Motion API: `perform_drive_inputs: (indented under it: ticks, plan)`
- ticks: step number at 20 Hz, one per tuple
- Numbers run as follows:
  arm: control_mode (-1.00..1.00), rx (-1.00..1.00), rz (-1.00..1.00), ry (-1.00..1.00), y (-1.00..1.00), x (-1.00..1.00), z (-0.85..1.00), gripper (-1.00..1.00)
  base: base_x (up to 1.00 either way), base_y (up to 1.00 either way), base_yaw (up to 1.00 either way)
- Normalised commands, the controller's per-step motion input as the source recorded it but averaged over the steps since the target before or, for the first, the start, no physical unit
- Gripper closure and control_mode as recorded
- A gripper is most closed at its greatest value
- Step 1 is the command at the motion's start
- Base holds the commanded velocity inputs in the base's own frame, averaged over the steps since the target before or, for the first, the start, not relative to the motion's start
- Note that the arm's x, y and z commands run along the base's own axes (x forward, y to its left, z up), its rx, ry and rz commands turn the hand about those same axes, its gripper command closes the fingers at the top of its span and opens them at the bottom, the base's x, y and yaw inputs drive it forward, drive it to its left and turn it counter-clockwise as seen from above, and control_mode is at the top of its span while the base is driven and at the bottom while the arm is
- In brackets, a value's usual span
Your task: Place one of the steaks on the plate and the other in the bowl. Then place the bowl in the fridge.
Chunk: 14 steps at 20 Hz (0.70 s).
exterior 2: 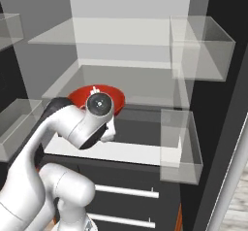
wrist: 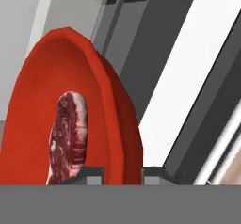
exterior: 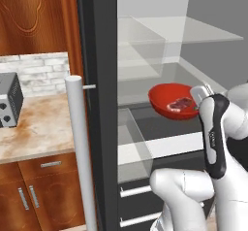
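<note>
The glossy red bowl (exterior: 167, 95) is inside the open fridge (exterior: 101, 79), over the front part of a middle glass shelf. Whether it rests on the shelf I cannot tell. One steak (exterior: 180, 104), dark red with pale marbling, lies in it. My gripper (wrist: 123, 173) is shut on the bowl's near rim, one fingertip inside the bowl (wrist: 70, 100) beside the steak (wrist: 68, 138) and one outside. In the right base view my wrist covers much of the bowl (exterior 2: 92, 92). The plate and the other steak are out of view.
The fridge door's silver bar handle (exterior: 80, 152) stands close on the left. Clear door bins (exterior 2: 180, 145) hang at the right. Two drawers with white handles (exterior 2: 127, 191) lie below the shelf. A grey appliance (exterior: 9, 101) sits on the marble counter (exterior: 43, 128).
</note>
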Motion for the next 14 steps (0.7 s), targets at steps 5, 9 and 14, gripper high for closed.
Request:
perform_drive_inputs:
  ticks: [5, 9, 14]
  plan:
    - [-1.00, 0.00, -0.19, -0.08, 0.03, 0.85, 0.29, 1.00, 0.00, 0.00, 0.00]
    - [-1.00, 0.00, -0.04, 0.00, 0.05, 0.97, 0.00, 1.00, 0.00, 0.00, 0.00]
    - [-1.00, 0.00, 0.00, 0.03, 0.00, 0.96, 0.00, 1.00, 0.00, 0.00, 0.00]
